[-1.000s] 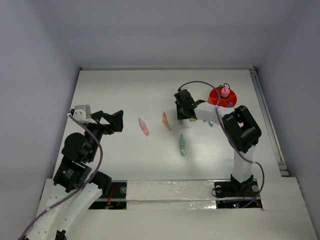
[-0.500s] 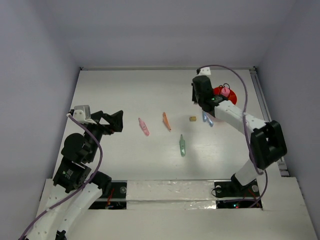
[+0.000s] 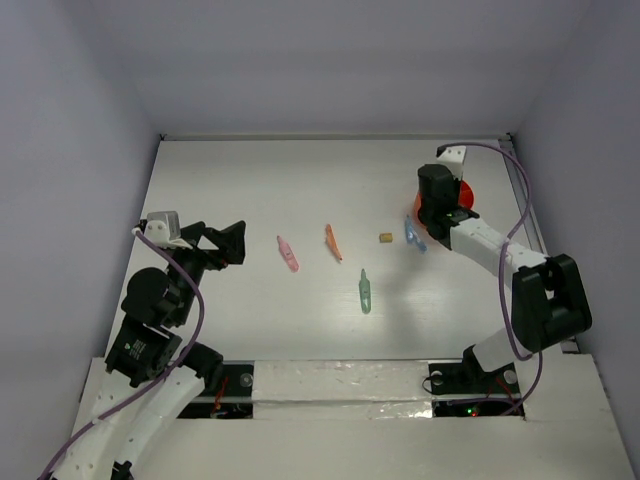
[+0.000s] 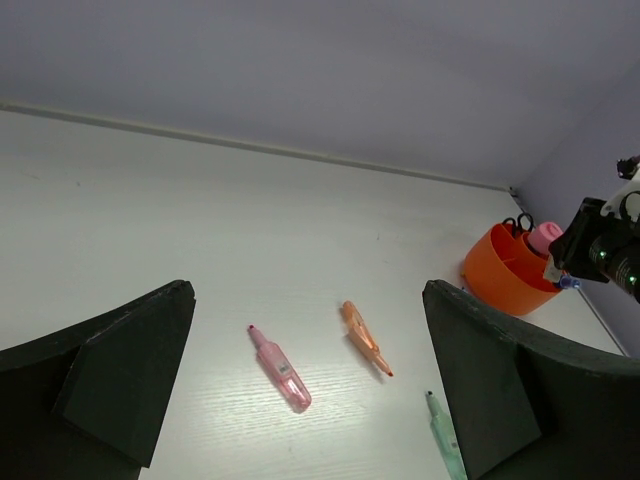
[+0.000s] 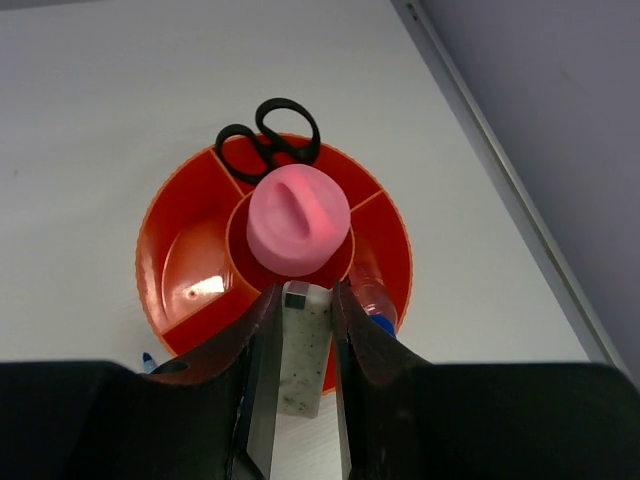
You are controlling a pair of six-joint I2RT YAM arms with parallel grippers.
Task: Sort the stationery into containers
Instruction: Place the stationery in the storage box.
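Note:
My right gripper [image 5: 303, 295] is shut on a speckled tan eraser [image 5: 303, 350], held just above the near rim of the red-orange bowl [image 5: 180, 265]. The bowl holds a pink-capped bottle [image 5: 298, 220] in its middle cup, black-handled scissors [image 5: 270, 135] and a blue-capped bottle [image 5: 372, 300]. In the top view my right gripper [image 3: 435, 205] covers most of the bowl [image 3: 466, 192]. On the table lie a second tan eraser [image 3: 386, 238], a blue pen [image 3: 412, 235], an orange pen [image 3: 333, 242], a pink pen [image 3: 288, 254] and a green pen [image 3: 365, 291]. My left gripper [image 3: 232, 243] is open and empty, left of the pink pen.
The left wrist view shows the pink pen [image 4: 280, 368], the orange pen [image 4: 364, 337], the green pen [image 4: 443, 435] and the bowl [image 4: 505, 275]. A metal rail [image 3: 530, 230] runs along the table's right edge, just right of the bowl. Walls enclose the table.
My right gripper has swung right from beside the eraser on the table to over the bowl. The left arm and the loose pens have not moved.

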